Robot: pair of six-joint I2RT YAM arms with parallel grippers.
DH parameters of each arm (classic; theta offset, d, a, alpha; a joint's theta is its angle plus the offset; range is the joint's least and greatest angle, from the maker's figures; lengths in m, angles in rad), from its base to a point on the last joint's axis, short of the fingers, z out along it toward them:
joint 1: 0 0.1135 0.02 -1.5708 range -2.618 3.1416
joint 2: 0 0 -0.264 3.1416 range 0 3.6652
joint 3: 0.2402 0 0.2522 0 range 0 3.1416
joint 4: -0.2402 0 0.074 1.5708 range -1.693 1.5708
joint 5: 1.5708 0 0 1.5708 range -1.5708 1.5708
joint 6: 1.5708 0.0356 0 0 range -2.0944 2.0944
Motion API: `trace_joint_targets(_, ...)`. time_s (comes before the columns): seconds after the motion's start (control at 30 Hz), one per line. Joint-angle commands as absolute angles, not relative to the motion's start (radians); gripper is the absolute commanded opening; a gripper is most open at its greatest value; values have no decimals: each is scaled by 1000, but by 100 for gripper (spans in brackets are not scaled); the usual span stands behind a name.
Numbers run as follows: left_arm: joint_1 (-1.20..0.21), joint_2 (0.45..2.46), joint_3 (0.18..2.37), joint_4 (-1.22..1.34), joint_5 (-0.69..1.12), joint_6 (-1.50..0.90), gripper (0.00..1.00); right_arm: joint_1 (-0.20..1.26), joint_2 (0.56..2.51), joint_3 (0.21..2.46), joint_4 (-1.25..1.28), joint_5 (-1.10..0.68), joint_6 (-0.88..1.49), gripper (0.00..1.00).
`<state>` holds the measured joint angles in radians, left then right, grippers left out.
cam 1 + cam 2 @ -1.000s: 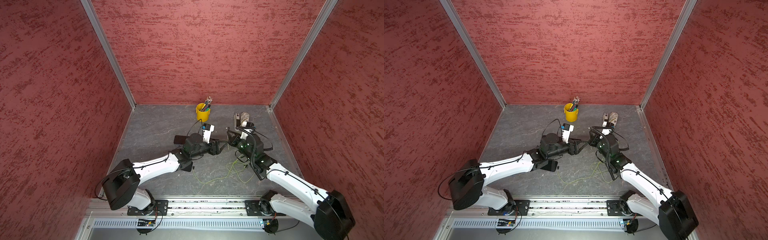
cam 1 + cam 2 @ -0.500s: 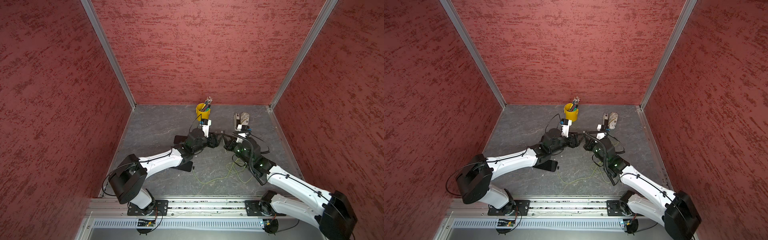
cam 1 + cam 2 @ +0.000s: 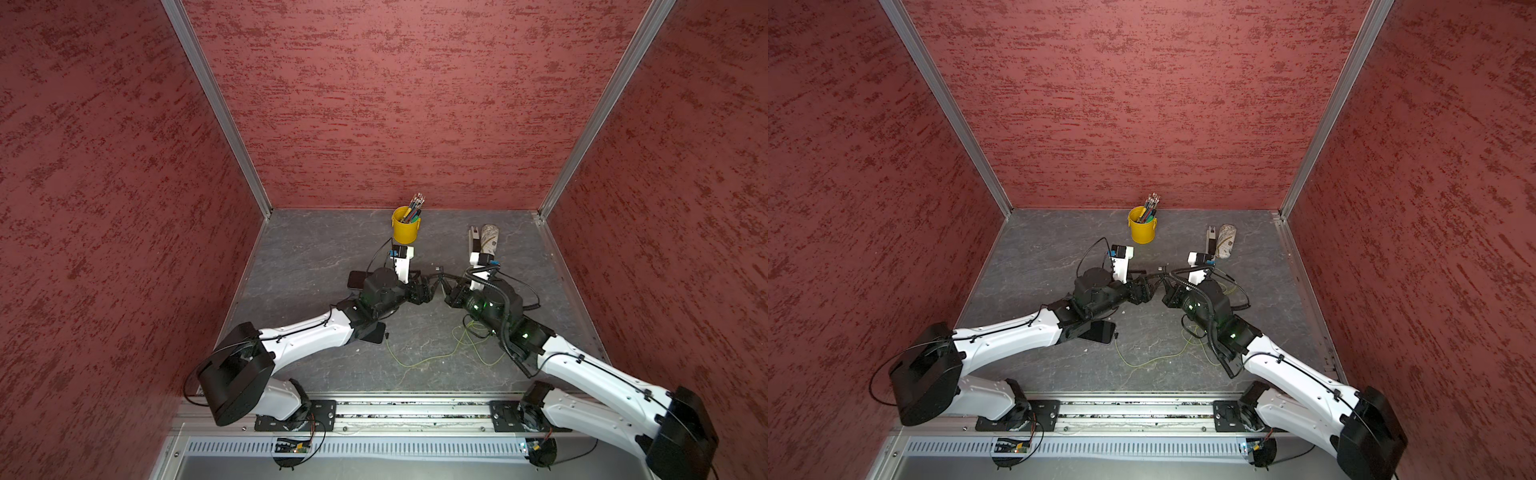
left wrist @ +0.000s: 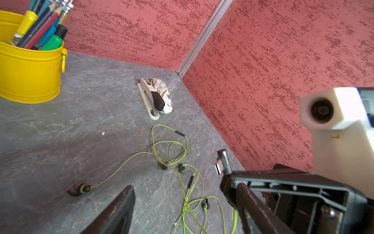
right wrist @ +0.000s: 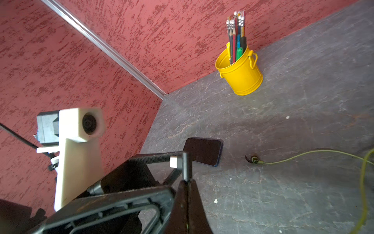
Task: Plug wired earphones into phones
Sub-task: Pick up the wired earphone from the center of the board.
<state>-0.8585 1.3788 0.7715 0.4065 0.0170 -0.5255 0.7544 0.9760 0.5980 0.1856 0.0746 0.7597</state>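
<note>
Right fingers pinch the plug; left fingers spread beside it. The phone lies toward the surface's left edge, nearer the left arm.

Robot test cell, red panels (rail-mounted arms)

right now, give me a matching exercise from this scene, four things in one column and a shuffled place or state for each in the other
Things:
1. yellow bucket
2. stapler
3. right gripper
4. phone

Places or states:
a. lying flat on the table, screen dark
b. shut on a small black plug
c. holding pens and pencils
d. right beside a patterned case

Pairs: 1-c, 2-d, 3-b, 4-a
</note>
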Motion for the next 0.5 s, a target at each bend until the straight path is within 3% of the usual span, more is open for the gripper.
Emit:
trace_joint_targets(0.0, -885, 1329, 727, 373, 49, -503, 80, 782, 969, 654, 262, -29, 746, 0)
trace_joint_targets(0.27, -919, 1235, 671, 398, 90, -510, 87, 782, 998, 684, 198, 17, 723, 0)
trace_joint_targets(0.47, -923, 1178, 707, 355, 5, -523, 88, 782, 1039, 666, 211, -16, 726, 0)
